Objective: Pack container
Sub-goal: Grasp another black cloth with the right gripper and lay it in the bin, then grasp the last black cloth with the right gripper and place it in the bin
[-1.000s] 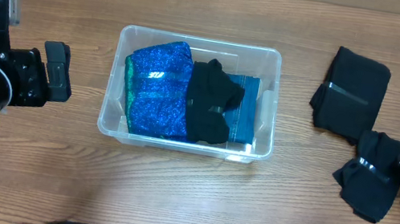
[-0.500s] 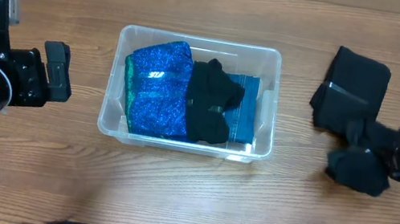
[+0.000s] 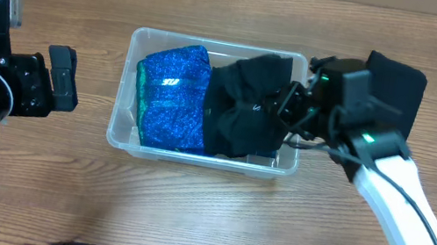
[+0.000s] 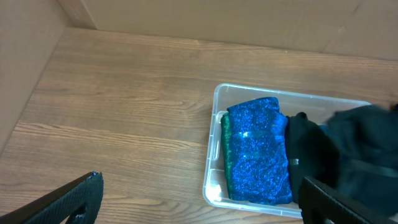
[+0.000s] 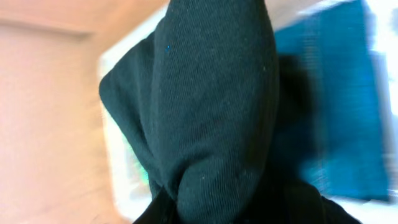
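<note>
The clear container [image 3: 123, 89] stands mid-table and holds a sparkly blue cloth [image 3: 171, 97], a flat teal piece and a black cloth [image 3: 231, 129]. My right gripper [image 3: 290, 110] is over the bin's right end, shut on a black garment [image 3: 261, 81] that hangs into the bin. In the right wrist view that garment [image 5: 217, 112] fills the frame and hides the fingers; the teal piece [image 5: 329, 106] shows behind it. My left gripper [image 3: 61, 78] stays open left of the bin. In the left wrist view the left gripper [image 4: 202, 202] frames the container [image 4: 214, 149] and the blue cloth [image 4: 258, 149].
A second folded black garment [image 3: 398, 86] lies on the wood table to the right of the bin, partly behind my right arm [image 3: 402, 198]. A cardboard wall [image 4: 25, 68] runs along the table's far and left sides.
My right gripper shut on a black garment at the table's right side and carried it left, over the container's right end. The left arm has not moved.
</note>
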